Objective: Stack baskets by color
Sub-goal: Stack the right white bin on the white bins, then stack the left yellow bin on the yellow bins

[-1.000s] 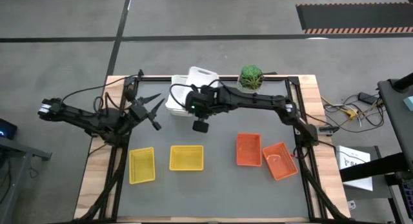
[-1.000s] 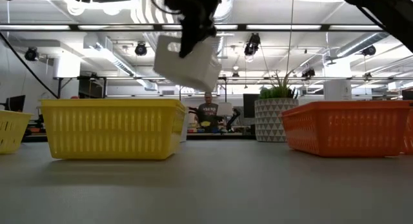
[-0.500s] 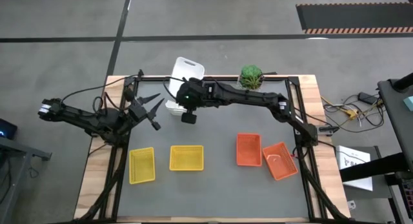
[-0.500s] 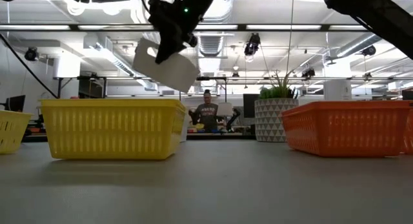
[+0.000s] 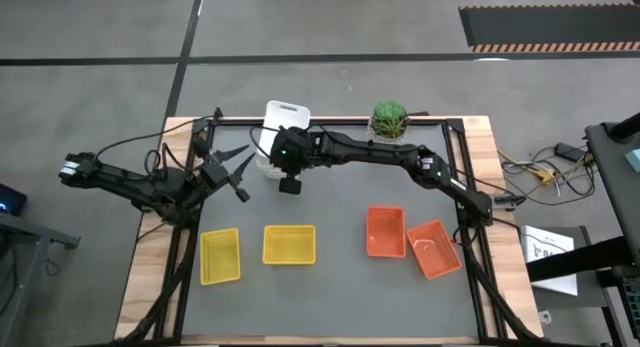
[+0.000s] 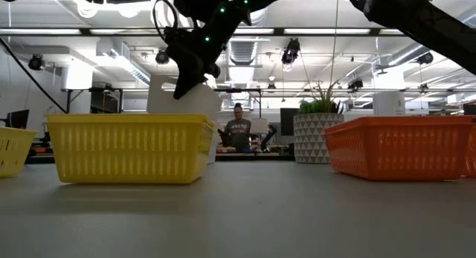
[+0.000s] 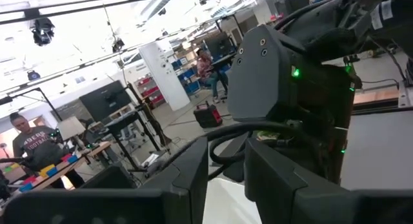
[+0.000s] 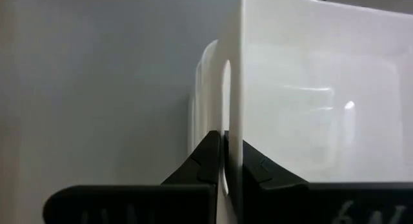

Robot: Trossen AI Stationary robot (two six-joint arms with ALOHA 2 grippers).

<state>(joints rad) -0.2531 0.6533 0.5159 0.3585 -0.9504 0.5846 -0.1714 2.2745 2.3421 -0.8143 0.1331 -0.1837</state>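
Observation:
My right gripper [image 5: 282, 145] reaches to the table's far left part and is shut on a white basket [image 5: 284, 119], which shows tilted behind the yellow basket [image 6: 128, 148] in the low view. More white basket [image 5: 262, 165] lies on the table just under it; whether the two touch I cannot tell. My left gripper [image 5: 238, 172] hovers open to the left of them, holding nothing. Two yellow baskets [image 5: 220, 255] [image 5: 289, 244] sit near the front left, and two orange baskets [image 5: 385, 231] [image 5: 434, 249] at the front right. My right gripper pinches the white basket's end wall [image 8: 232, 124] at its handle slot, one finger [image 8: 208, 161] outside and one [image 8: 257, 166] inside. The fingers come slanting down from the table's right. The basket hangs tilted from them; its lower part is hidden behind the yellow basket.
A green plant in a white patterned pot [image 5: 389, 118] stands at the far edge, right of the white baskets and close under my right arm. Grey mat lies bare between the yellow and orange baskets and along the near edge.
My right gripper has carried the white basket toward the table's left edge and down, tipping it as it went. The basket has sunk from well above the yellow basket's rim to just behind it, over the other white baskets.

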